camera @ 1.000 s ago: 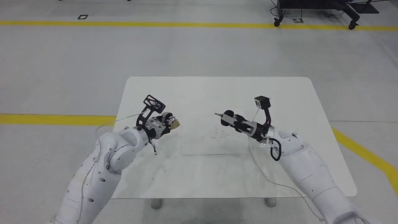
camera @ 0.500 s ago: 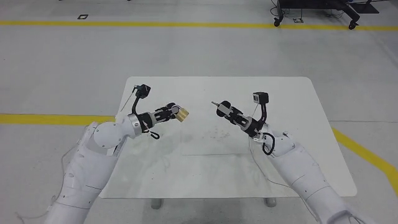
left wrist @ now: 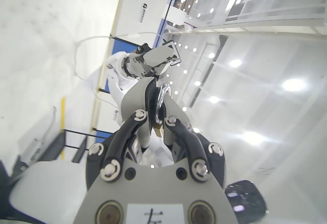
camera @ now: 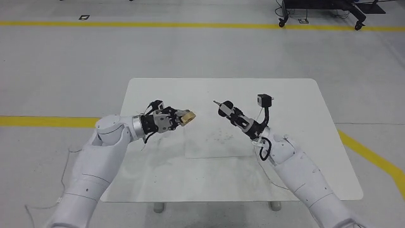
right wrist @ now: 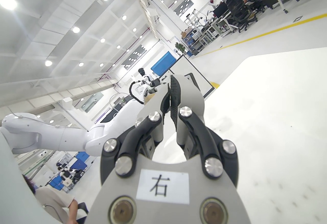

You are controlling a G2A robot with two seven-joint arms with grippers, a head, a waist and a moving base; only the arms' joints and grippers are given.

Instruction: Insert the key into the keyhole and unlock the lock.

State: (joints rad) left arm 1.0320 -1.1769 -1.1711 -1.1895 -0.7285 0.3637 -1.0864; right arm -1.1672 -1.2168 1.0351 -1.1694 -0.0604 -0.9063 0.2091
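As both arms hang above the counter (camera: 288,95), I log: left gripper (camera: 173,120), closed on the lock (camera: 186,116), brass body projecting past its fingertips. Right gripper (camera: 226,109), pinched shut on the key (camera: 218,104), blade projecting ahead. The lock lies ahead of the key tip, apart. The blade's long axis runs slightly off it, I judge. Keyhole itself: cannot make out.

Little legible print: single characters only.
A white rectangular sticker (left wrist: 155,213) bearing one black character sits on the grey base of the left gripper (left wrist: 158,92). A second white sticker (right wrist: 162,186), also with one black character, sits on the right gripper (right wrist: 170,89). Dark print on a far white wall panel (left wrist: 141,11) is too small to read.
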